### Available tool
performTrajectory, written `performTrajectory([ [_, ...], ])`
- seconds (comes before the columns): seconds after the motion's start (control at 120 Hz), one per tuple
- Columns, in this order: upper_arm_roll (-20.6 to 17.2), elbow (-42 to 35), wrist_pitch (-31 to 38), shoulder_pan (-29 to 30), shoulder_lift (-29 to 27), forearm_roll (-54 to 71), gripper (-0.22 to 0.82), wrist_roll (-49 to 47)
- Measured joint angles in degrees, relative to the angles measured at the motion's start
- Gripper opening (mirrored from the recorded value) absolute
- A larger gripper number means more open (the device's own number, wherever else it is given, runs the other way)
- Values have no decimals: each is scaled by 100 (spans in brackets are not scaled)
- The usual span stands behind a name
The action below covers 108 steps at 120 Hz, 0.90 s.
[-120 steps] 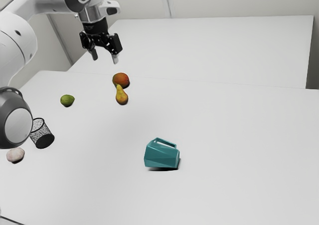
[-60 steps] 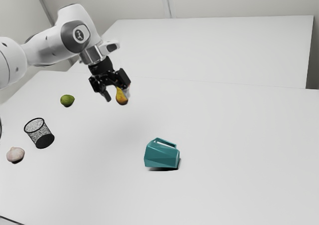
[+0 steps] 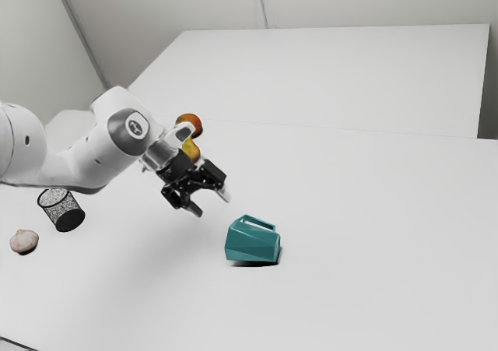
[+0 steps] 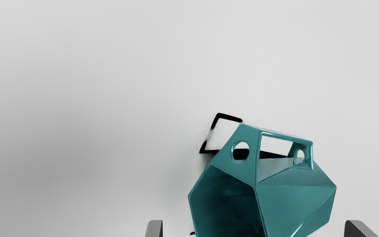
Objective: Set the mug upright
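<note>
The two fingers (image 3: 193, 210) of the gripper (image 3: 208, 204) stand wide apart with nothing pinched between them, held above the white table (image 3: 373, 289). Their tips are near the teal mug (image 3: 253, 246) but clear of it. The mug lies on its side on the table, with its handle (image 4: 246, 135) uppermost. In the wrist view its open mouth (image 4: 224, 204) shows a dark hollow, and a black shadow (image 4: 229, 117) falls beside it. Farther out, the white arm (image 3: 97, 149) reaches in from the exterior view's left. A yellow pear (image 3: 191, 150) is partly hidden behind the hand, and near it sits a reddish-orange fruit, probably a mango (image 3: 189, 123). Toward the exterior view's left, a dark mesh basket (image 3: 60, 208) stands near a pale bulb of garlic (image 3: 24, 241).
</note>
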Motion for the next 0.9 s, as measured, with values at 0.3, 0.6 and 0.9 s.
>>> performTrajectory([
  [0.3,-9,-318,289,-144,151,-1362,60,624],
  [0.6,-9,-333,135,-260,568,-2419,60,1339],
  [0.9,-35,-331,-95,-358,660,-3196,60,2049],
])
